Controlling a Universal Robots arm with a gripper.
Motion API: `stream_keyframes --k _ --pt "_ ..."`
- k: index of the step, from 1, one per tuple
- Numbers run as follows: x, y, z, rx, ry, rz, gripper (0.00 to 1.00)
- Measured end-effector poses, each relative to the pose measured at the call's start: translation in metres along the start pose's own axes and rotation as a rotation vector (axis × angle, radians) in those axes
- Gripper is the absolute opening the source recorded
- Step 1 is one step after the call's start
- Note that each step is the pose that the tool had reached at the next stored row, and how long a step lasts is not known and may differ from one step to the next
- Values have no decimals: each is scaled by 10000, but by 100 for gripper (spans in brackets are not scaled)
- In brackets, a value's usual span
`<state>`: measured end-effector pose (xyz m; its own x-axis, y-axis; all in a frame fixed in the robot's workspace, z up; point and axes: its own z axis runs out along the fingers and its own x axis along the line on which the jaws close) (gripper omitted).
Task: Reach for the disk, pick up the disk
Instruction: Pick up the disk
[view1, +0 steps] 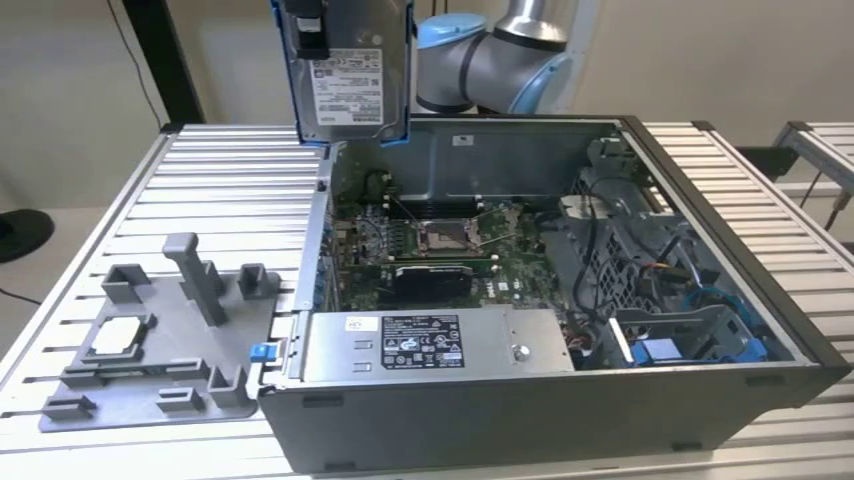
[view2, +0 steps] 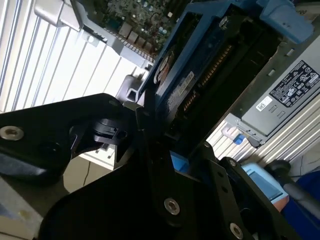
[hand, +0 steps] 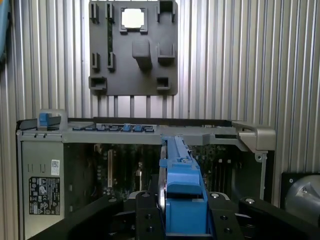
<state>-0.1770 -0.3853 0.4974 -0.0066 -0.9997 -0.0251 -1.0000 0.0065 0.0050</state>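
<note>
disk (view1: 350, 75): held upright above the open case (view1: 534, 425)
gripper (hand: 183, 205): fingers clenched on the disk
risk: slip from narrow edge grip; motherboard (view1: 441, 240) could be struck

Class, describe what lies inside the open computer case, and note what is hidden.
Inside the case: a green circuit board, a grey box with a sticker, and cables. Whatever lies beneath the grey box is covered. The disk hangs above the case.
</note>
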Motion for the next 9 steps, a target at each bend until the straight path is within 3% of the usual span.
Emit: stream_keyframes --k 9 --pt "-2 -241 -2 -1 1 0 0"
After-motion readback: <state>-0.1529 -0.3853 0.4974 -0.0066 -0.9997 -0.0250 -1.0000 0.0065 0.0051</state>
